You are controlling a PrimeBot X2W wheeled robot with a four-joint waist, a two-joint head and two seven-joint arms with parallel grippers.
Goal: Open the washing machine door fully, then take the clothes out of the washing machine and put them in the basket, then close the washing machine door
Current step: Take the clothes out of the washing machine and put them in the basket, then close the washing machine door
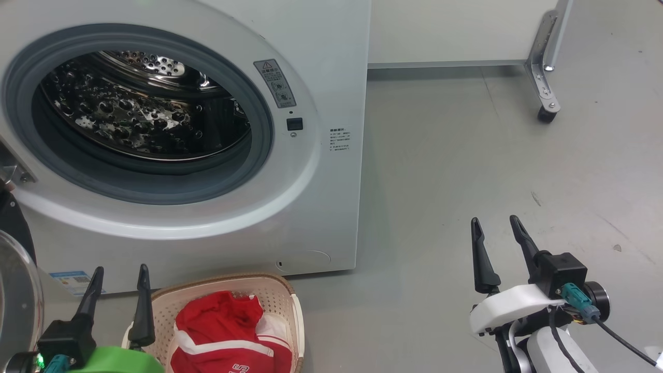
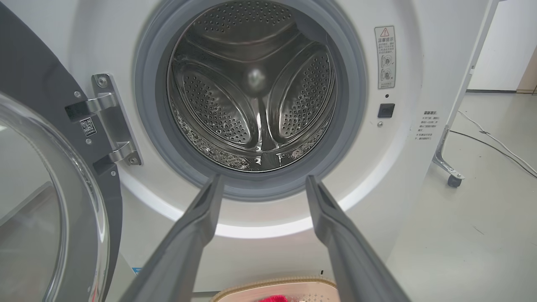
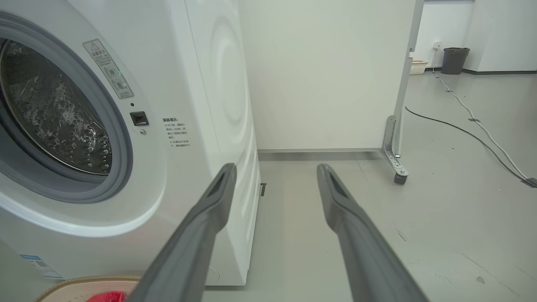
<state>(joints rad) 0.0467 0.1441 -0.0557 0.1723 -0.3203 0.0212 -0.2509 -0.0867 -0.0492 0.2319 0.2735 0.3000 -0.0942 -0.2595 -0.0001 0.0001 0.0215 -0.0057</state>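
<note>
In the basket (image 1: 282, 298) before the washing machine (image 1: 321, 207) lie the clothes (image 1: 217, 321); both arms' jaws gape wide.

Grey floor (image 1: 440, 181) under washing machine (image 1: 321, 77), basket (image 1: 279, 298)

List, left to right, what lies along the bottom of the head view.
washing machine door → left gripper → basket → right gripper

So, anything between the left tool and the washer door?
Nothing visible. The washing machine door stands open just left of the open left tool, bare gap between. The basket sits lower down.
</note>
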